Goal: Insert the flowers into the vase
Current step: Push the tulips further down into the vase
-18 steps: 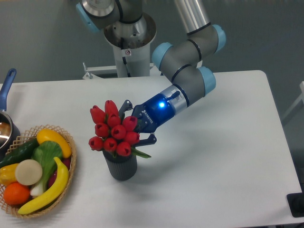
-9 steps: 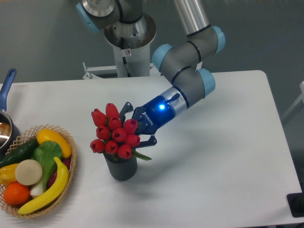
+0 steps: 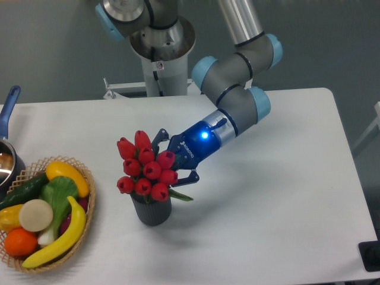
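Note:
The flowers (image 3: 144, 169), a bunch of red tulip buds with a green leaf sticking out to the right, sit tilted over the mouth of the vase (image 3: 152, 212). The vase is a small dark grey ribbed cylinder standing on the white table. The stems are hidden behind the buds and the vase rim. My gripper (image 3: 176, 156) reaches in from the upper right and is shut on the flowers just behind the buds, with one finger above and one below the bunch. A blue light glows on its wrist.
A woven wicker basket (image 3: 89, 205) with toy fruit and vegetables stands at the left front of the table. A pot with a blue handle (image 3: 8, 104) shows at the left edge. The robot base (image 3: 161, 56) stands behind the table.
Gripper and flowers have shifted together slightly to the right and a little down over the vase. The vase has stayed in place.

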Motion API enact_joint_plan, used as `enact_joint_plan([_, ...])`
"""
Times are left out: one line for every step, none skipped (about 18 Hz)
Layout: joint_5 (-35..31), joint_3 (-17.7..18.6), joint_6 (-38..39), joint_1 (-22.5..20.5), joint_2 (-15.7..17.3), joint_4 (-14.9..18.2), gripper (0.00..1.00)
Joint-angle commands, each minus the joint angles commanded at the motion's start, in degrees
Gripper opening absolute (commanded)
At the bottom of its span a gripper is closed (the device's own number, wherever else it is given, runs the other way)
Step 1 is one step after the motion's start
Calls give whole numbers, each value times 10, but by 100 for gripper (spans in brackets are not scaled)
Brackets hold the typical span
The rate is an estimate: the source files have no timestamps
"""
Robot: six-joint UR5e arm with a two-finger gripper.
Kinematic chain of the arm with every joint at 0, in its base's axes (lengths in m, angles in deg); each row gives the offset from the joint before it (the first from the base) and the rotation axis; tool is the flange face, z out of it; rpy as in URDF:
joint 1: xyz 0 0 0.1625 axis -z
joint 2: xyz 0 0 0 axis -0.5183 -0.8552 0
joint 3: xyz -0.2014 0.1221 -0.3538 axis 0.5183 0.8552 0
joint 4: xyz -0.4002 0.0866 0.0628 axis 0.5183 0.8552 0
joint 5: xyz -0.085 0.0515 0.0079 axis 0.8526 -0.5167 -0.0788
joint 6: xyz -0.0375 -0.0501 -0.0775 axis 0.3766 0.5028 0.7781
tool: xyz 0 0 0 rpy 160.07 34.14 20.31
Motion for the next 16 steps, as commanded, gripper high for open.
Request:
enact_joint_plan([0,0,0,0,0,0,49])
enact_joint_plan([0,0,0,0,0,0,56])
enact_joint_plan([0,0,-2,0,-1,0,57])
enact_joint_plan([0,1,-2,0,-1,0,57])
enact_joint_plan([0,3,-2,0,0,0,58])
enact_joint_plan([0,4,-3,0,-1,0,60])
enact_joint_plan([0,5,-4,0,0,0,61])
enact_joint_plan([0,5,-4,0,0,0,61])
enact_joint_plan([0,5,-4,-1,0,0,61])
enact_joint_plan([0,6,-4,-1,0,0,61])
enact_joint_plan([0,6,-5,-1,0,-1,65])
enact_joint_plan([0,5,-6,-1,0,-1,71])
enact_joint_plan([0,5,-5,-2,0,-1,72])
enact_joint_plan([0,6,-5,-4,0,0,72])
enact_joint_plan([0,9,-5,-4,0,0,73])
enact_joint_plan([0,10,-6,-5,1,-1,75])
